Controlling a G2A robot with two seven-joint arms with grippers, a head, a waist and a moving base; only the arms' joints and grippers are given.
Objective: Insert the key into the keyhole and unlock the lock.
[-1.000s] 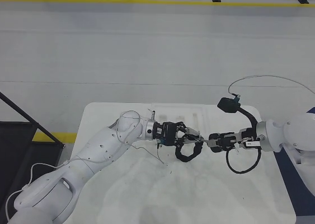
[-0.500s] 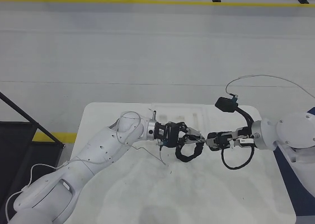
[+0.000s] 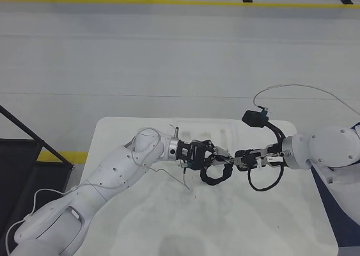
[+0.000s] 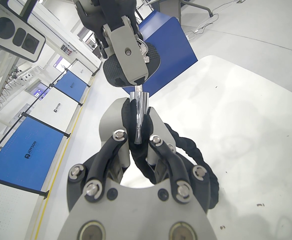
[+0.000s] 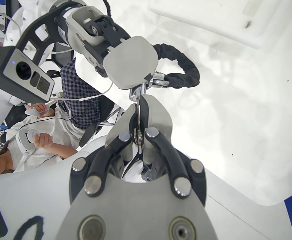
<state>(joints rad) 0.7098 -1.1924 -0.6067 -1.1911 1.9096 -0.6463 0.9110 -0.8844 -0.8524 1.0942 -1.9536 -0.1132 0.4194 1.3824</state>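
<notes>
Closing in since a second ago, the right gripper (image 3: 235, 159) now meets the lock (image 4: 139, 116) end-on, above the table (image 3: 263, 217). It pinches the key (image 5: 138, 136), whose tip touches the lock's chrome end. The left gripper (image 4: 136, 108) clamps that chrome barrel, and the black cable loop (image 3: 213, 176) hangs beside it. A foam tray (image 5: 211, 13) lies beyond the lock. The left wrist view shows the key's head. How deep the blade sits cannot be told.

Rounded white arms (image 3: 122, 169) bear a grey left claw (image 4: 137, 116) and right claw (image 5: 142, 108) with black links (image 4: 108, 151).
</notes>
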